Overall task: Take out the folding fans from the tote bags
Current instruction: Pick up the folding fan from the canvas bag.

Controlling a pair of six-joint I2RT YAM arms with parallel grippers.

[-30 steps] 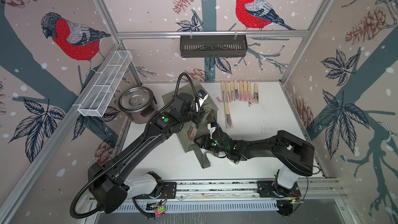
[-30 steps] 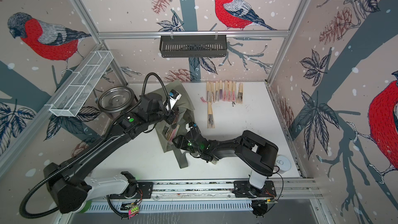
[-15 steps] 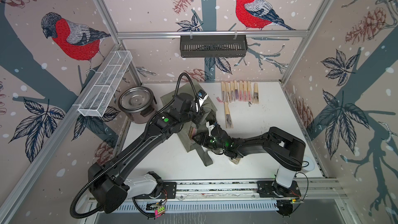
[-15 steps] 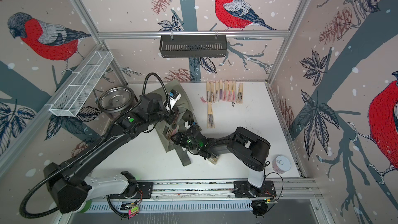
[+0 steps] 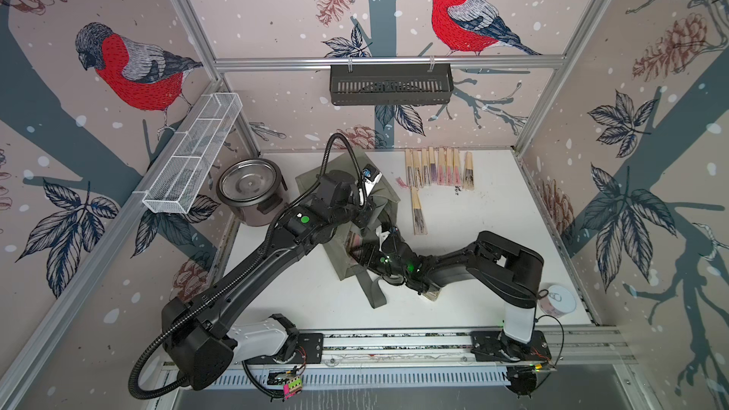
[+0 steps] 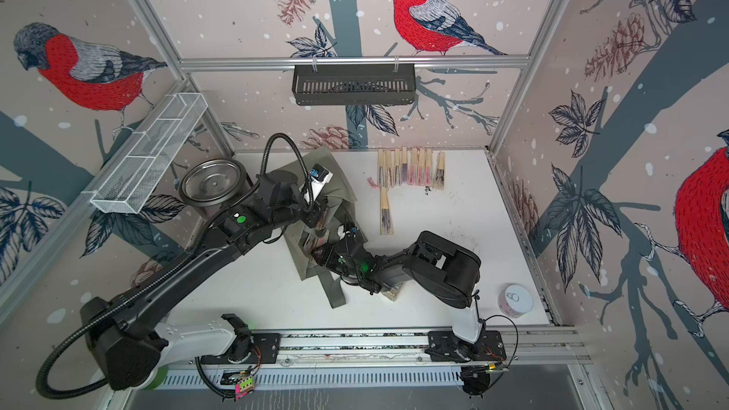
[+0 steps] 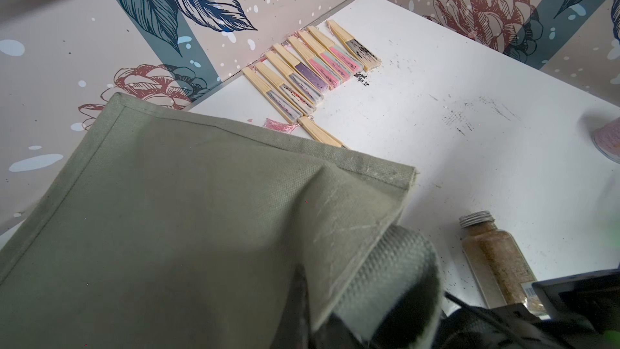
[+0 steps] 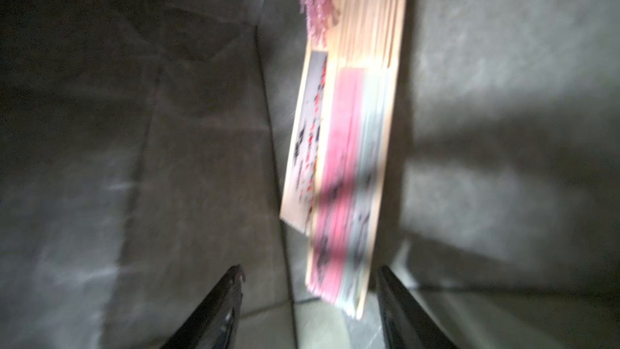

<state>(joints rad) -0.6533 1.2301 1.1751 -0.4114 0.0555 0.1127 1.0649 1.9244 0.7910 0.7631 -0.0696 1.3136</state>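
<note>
The right wrist view sees inside the olive tote bag (image 5: 342, 265): the right gripper (image 8: 310, 268), jaws apart, straddles the end of a blurred pink fan (image 8: 349, 179) beside a white-leafed fan (image 8: 307, 135). The left gripper (image 5: 365, 218) is clamped on the bag's fabric. Beyond, a single fan (image 5: 419, 212) and a row of fans (image 5: 438, 171) lie on the scuffed white table (image 5: 493, 230), below bird-print walls (image 5: 276, 13).

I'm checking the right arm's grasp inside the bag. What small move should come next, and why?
Probably ease the right gripper slightly further in before closing. Its fingers stand open inside the tote bag, and only the near end of the pink fan reaches between them, unclamped. A deeper hold looks safer, though the view is blurred.
</note>
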